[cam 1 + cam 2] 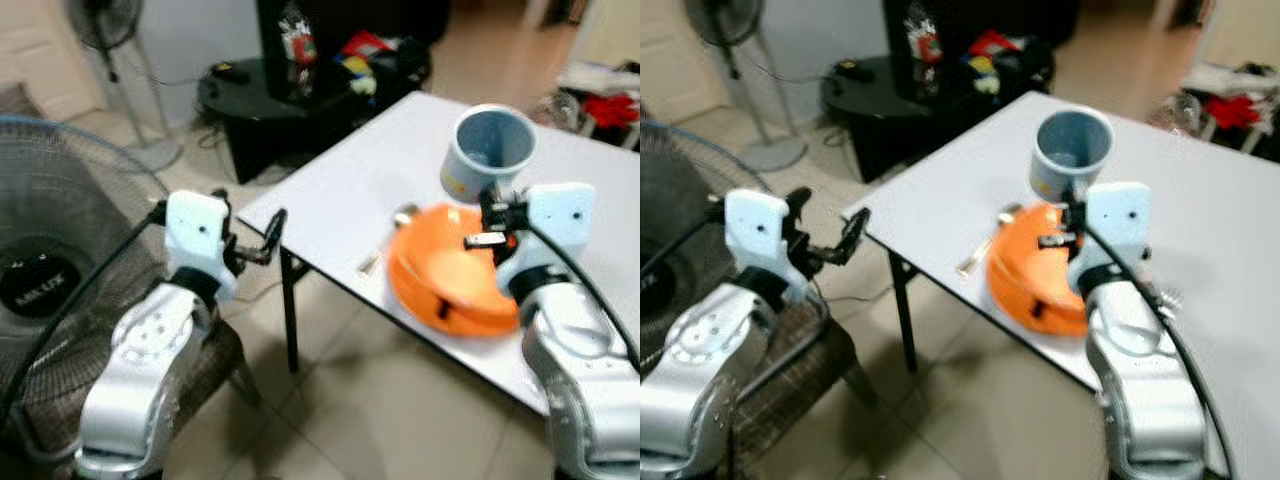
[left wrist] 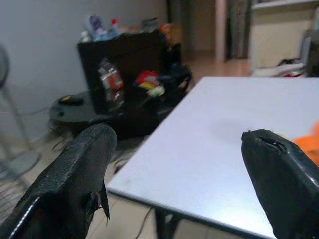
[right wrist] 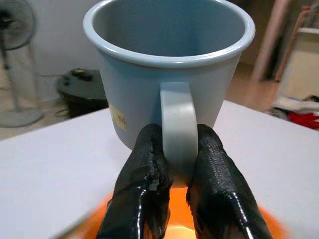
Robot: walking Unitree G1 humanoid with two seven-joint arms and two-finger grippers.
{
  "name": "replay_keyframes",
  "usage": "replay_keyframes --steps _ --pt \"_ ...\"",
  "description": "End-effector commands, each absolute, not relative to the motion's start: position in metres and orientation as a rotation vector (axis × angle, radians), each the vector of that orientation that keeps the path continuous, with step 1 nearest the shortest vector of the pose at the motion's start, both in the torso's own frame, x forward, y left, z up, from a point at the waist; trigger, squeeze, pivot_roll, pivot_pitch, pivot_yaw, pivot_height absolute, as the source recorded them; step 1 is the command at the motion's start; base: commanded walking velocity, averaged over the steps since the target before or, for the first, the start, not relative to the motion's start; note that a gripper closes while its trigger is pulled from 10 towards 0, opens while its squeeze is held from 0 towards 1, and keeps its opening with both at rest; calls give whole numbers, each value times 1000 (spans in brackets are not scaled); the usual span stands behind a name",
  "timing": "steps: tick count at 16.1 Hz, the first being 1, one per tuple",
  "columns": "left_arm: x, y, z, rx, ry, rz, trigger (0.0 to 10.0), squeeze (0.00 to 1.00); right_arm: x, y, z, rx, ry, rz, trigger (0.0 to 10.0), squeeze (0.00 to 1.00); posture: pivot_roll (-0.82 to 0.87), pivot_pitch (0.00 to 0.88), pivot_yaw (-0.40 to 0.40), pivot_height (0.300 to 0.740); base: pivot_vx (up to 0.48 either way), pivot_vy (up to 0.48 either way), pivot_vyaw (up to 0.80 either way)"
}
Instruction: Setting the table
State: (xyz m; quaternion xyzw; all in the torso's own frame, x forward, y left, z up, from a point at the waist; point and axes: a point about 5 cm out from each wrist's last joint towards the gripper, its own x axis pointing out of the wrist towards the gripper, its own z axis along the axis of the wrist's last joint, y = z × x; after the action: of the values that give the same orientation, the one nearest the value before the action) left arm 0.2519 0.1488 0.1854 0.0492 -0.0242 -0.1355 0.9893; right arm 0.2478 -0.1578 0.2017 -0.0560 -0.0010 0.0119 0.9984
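My right gripper (image 3: 177,172) is shut on the handle of a grey-blue mug (image 3: 167,74), holding it upright over the white table (image 1: 340,200) just behind an orange bowl (image 1: 445,285). In the head views the mug (image 1: 488,150) sits beyond the bowl, with the right gripper (image 1: 495,215) at its handle. A metal spoon (image 1: 385,245) lies on the table left of the bowl. My left gripper (image 1: 255,240) is open off the table's left corner, with nothing between its fingers (image 2: 75,169).
A large floor fan (image 1: 50,260) stands close at my left and another fan (image 1: 115,40) further back. A black low stand (image 1: 270,100) cluttered with items sits beyond the table corner. Tiled floor (image 1: 340,400) lies below the table edge.
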Motion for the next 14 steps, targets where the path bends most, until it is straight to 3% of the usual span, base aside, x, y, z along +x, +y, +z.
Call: replay_keyframes --steps 1,3,13,14 --pt "253 148 185 94 -43 -286 10000 0 247 -159 207 -124 -19 17 10000 0 -19 0 35 740 341 0 0" --pt "253 147 185 96 -42 -293 10000 0 247 -159 206 -122 -15 16 10000 0 -19 0 36 740 341 0 0" --pt "251 143 184 102 -30 -358 10000 0 246 -163 201 -115 33 -18 10000 0 -22 0 50 740 332 0 -800" --pt "250 141 184 105 -28 -384 10000 0 245 -164 199 -116 44 -22 10000 0 -24 0 53 740 292 0 0"
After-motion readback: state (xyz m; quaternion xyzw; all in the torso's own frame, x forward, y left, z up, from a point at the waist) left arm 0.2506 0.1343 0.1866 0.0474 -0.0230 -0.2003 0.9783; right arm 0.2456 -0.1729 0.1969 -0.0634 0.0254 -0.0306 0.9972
